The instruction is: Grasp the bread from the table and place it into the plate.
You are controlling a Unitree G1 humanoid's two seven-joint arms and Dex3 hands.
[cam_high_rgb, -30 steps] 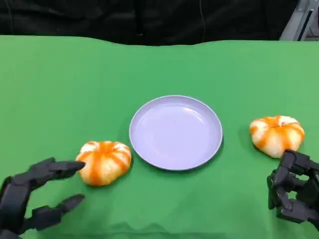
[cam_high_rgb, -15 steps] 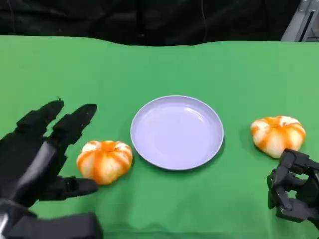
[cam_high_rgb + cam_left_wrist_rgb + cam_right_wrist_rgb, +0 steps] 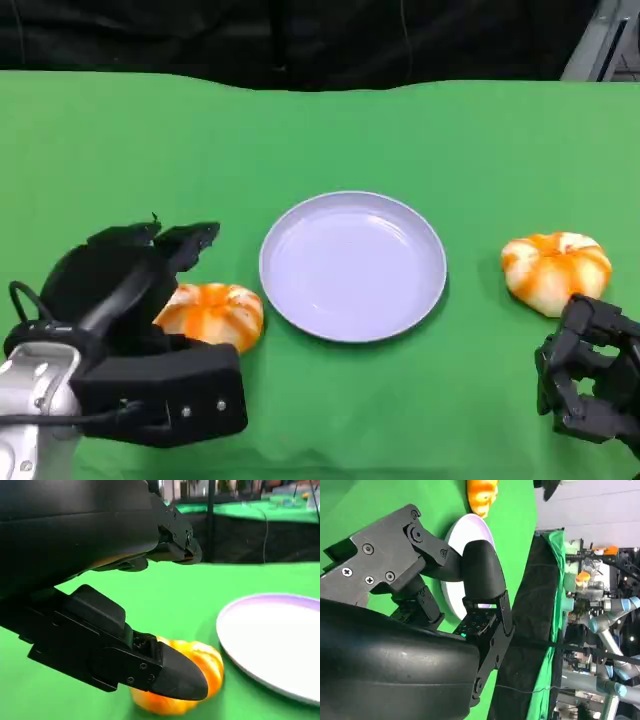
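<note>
Two orange-and-white bread buns lie on the green cloth. The left bun sits just left of the lilac plate, and the right bun sits to the plate's right. My left hand hovers over the left bun with its fingers spread above it, partly hiding it. In the left wrist view the thumb lies in front of that bun, while the other fingers stay apart from it above. My right hand hovers near the front edge with its fingers curled in on nothing, just short of the right bun.
The green cloth runs to a dark backdrop at the far edge. The plate has nothing in it. In the right wrist view, past my curled right hand, are the plate and a bun beyond it.
My left hand has swung from the left of the left bun to over it, fingers now above the bun. The right hand and both buns have stayed put.
</note>
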